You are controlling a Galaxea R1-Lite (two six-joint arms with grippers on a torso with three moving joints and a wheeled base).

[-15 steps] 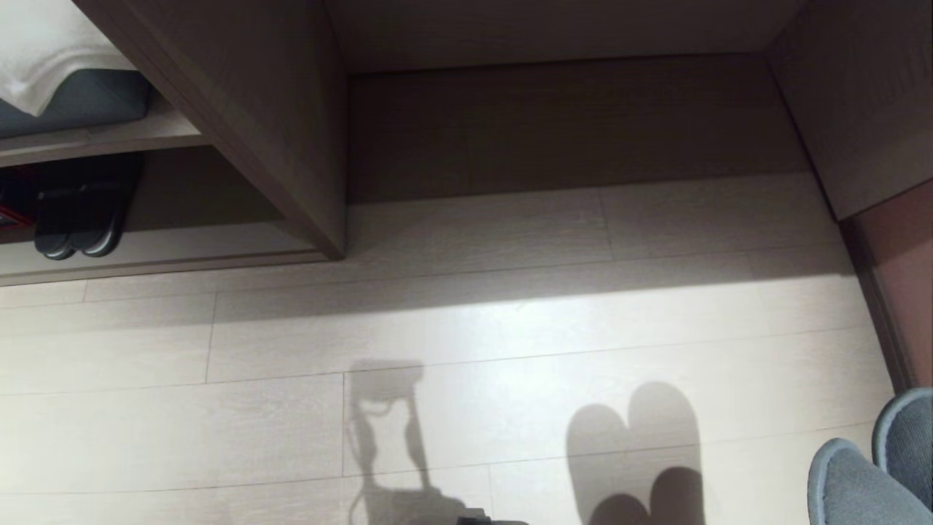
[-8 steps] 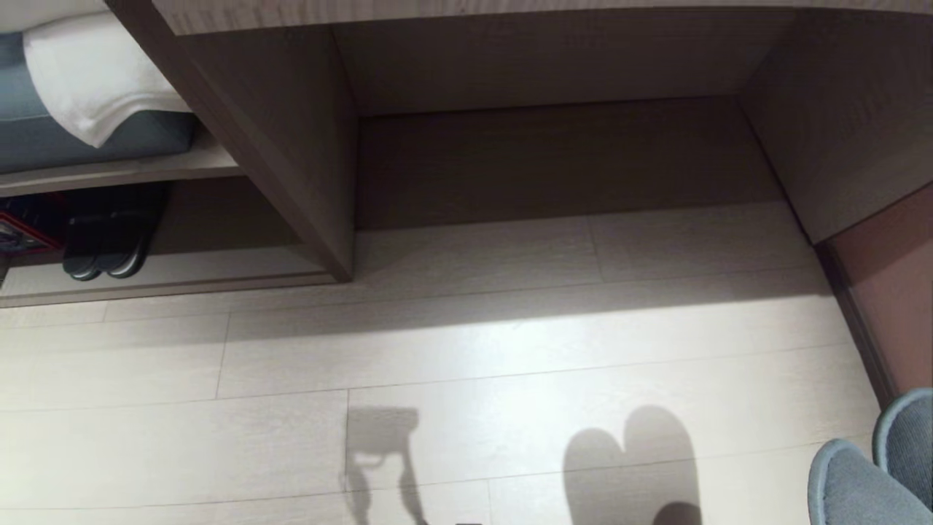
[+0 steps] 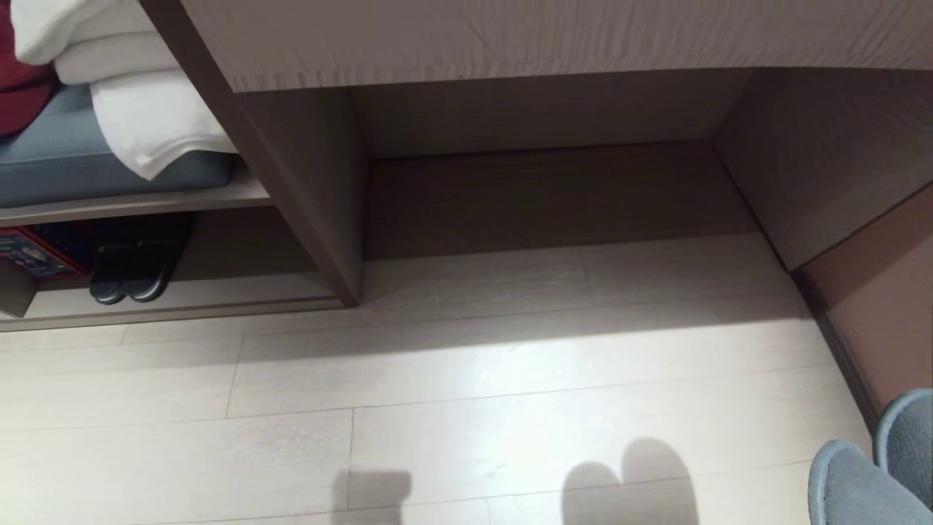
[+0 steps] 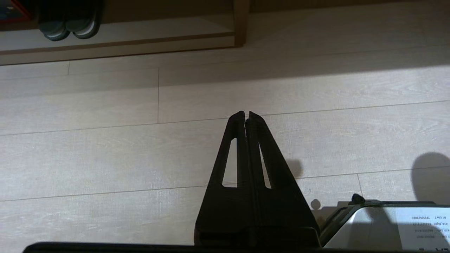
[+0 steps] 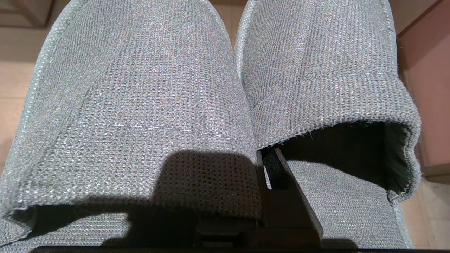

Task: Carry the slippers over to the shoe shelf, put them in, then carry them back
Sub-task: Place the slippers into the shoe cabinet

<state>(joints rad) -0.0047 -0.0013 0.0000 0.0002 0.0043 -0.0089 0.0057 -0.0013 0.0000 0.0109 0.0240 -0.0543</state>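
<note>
Nearest: right gripper [image 5: 262, 158], jaws pinched shut on the inner edges of the two soft grey-blue knit slippers with rounded closed toes [image 5: 140, 91]. One black finger [image 5: 281, 189] shows inside the mouth of one slipper. Pair side by side, toes pointing away from the wrist. In the head view only the two toes [image 3: 871, 474] show, at the lower right corner, held clear above the floor.

Left gripper [image 4: 246, 116]: jaws pressed together, holding nothing, hanging over the pale wood-plank floor [image 3: 466, 379]. A white labelled corner of the robot's base [image 4: 397, 225] lies beside it.

Open room: broad strip of bare floor between the robot and the furniture. Two shadows fall on it near the lower edge of the head view.

Farther: low open cubby of beige wood-grain board [image 3: 554, 197], bounded on the left by a vertical divider panel [image 3: 306, 197] and on the right by a side panel next to a reddish-brown wall [image 3: 875, 321]. The long pale wood-grain desk [image 3: 554, 36] overhangs it.

Left of the divider, two levels. Lower shelf: one pair of dark slippers [image 3: 131, 266], toes outward, white sole edges visible in the left wrist view; one red and blue printed box [image 3: 29, 251] beside them. Upper shelf: a grey-blue cushion [image 3: 87, 160] under folded white towels [image 3: 138, 109], count unclear; a red item [image 3: 18, 80] at the far left edge.
</note>
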